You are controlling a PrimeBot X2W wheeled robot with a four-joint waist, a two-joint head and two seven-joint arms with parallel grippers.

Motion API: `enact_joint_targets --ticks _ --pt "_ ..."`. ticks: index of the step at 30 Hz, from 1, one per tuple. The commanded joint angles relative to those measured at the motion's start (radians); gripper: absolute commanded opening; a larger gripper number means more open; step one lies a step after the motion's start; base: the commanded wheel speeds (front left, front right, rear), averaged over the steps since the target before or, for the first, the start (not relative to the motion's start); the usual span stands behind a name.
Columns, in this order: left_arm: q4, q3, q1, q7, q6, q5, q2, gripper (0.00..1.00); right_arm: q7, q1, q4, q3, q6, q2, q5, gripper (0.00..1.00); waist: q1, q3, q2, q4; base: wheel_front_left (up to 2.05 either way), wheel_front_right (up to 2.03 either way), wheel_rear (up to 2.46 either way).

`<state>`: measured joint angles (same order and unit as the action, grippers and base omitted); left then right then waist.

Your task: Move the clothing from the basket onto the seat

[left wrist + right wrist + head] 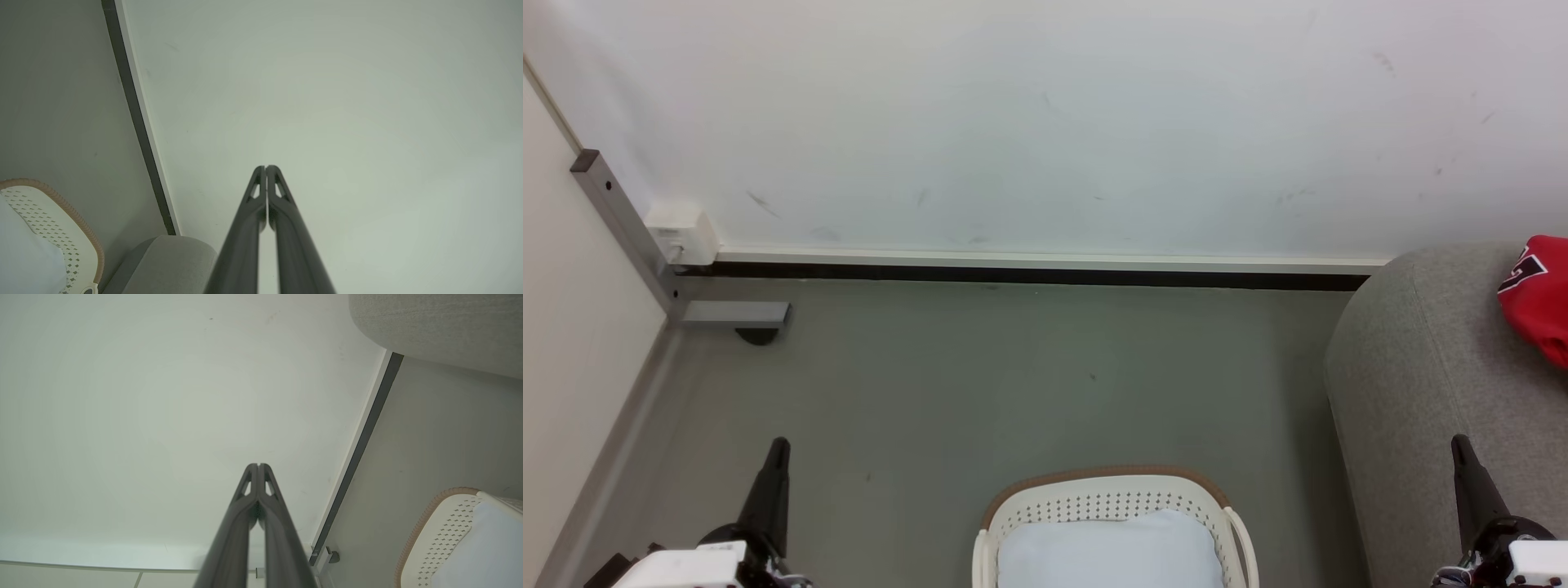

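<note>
Against a white wall [1045,122], left claw [779,447] and right claw [1460,442], both pinched together and empty, flank the basket [1111,496]; the jersey [1539,298] lies on the seat [1421,367] beyond the right claw.

Open grey floor [1013,384] runs from the basket [1111,490] to the wall [1045,122], giving wide passage ahead. On the right, the seat [1421,367] bulks up just beside the basket, and its rounded arm blocks sideways travel low down. The clothing [1539,298] takes up part of the seat top at the picture's edge. The right tool [1459,443], fingers pressed together, stands in front of that arm. A pale cloth [1111,551] fills the inside of the basket. In the left corner a grey metal frame [621,220] and a white box [680,233] jut out, well apart from the left tool [780,447].
</note>
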<state>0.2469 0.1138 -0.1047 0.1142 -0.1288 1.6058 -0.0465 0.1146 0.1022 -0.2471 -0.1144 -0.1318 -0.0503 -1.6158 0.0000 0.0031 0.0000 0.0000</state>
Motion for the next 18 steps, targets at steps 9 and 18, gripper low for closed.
enact_joint_targets --ticks 9,18 --pt "-0.003 0.001 -0.009 0.003 -0.005 0.014 -0.007 0.0 0.004 0.013 0.005 -0.004 0.002 0.0 0.007 0.0 0.0 0.0 0.0 0.0 0.0 0.0 0.0" --pt "-0.003 0.001 -0.009 0.003 -0.005 0.014 -0.007 0.0 0.003 0.013 0.005 -0.004 0.002 0.0 0.007 0.0 0.0 0.0 0.0 0.0 0.0 0.0 0.0"
